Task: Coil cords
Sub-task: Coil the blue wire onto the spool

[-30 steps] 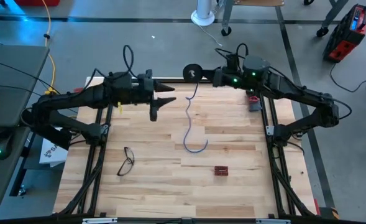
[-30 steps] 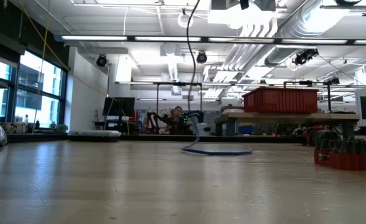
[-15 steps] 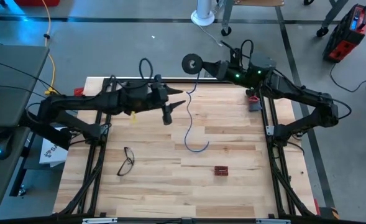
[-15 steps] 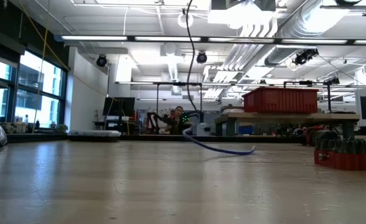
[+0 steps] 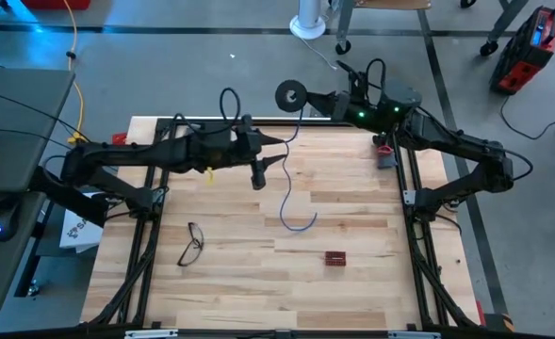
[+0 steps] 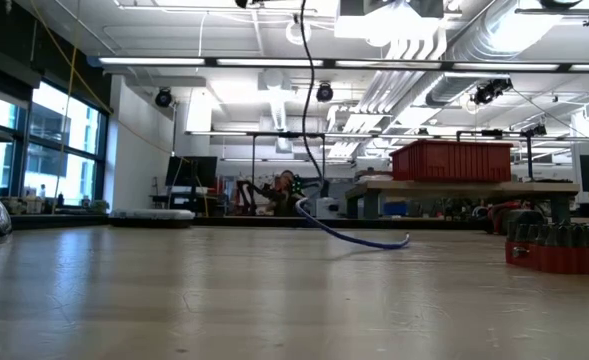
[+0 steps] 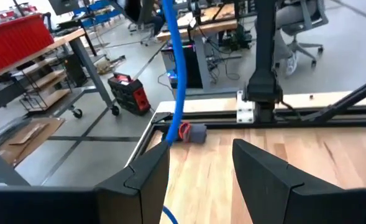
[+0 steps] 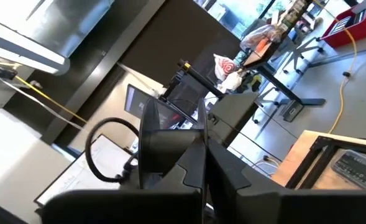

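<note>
The cord (image 5: 286, 179) is thin and blue. Its wound part is a small dark coil (image 5: 289, 96) held high over the table's far edge by my shut right gripper (image 5: 302, 97). From there the cord hangs down (image 6: 309, 120), and only its curved lower end (image 5: 301, 224) lies on the wood. My left gripper (image 5: 269, 160) is open and points level toward the hanging stretch. In the left wrist view the cord (image 7: 175, 74) hangs just past one fingertip, not between the fingers; whether it touches, I cannot tell. My right gripper is shut on the coil (image 5: 292, 97) at its fingertips, coming level from the table's right side. The coil is lifted clear, high above the table. The remaining cord hangs slack below it, with the lower end (image 6: 369, 242) resting on the tabletop.
Eyeglasses (image 5: 191, 243) lie near the table's left side. A small dark red block (image 5: 335, 257) sits toward the near edge. A grey and red item (image 5: 384, 153) lies by the right frame rail. Bare wood lies between them.
My left gripper has moved toward the table's right and slightly down, closing on the hanging cord. My right gripper has tipped upward, lifting the coil higher. The cord's lower loop, lying flat before, has been drawn partly up off the table.
</note>
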Controlling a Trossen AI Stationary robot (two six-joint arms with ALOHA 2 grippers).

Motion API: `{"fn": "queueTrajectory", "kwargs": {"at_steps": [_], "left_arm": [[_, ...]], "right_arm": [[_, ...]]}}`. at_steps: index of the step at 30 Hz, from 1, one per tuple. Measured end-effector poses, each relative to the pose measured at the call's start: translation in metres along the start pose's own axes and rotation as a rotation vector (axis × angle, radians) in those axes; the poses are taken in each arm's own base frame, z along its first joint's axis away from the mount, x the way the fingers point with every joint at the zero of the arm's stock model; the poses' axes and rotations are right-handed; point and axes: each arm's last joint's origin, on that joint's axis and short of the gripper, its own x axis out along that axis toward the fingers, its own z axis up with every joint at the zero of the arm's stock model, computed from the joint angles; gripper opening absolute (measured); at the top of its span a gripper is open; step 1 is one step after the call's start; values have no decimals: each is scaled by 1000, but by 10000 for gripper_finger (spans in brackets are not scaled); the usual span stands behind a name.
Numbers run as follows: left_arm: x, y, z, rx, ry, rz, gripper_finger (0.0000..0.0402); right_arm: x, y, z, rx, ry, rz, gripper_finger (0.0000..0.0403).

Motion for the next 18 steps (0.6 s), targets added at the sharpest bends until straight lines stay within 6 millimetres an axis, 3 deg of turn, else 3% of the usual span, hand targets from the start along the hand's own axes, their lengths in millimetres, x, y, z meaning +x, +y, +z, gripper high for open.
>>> {"fn": "queueTrajectory", "kwargs": {"at_steps": [18], "left_arm": [[9, 1, -1, -7, -22, 21, 155]], "right_arm": [[-1, 10, -7, -5, 12, 47, 0]]}}
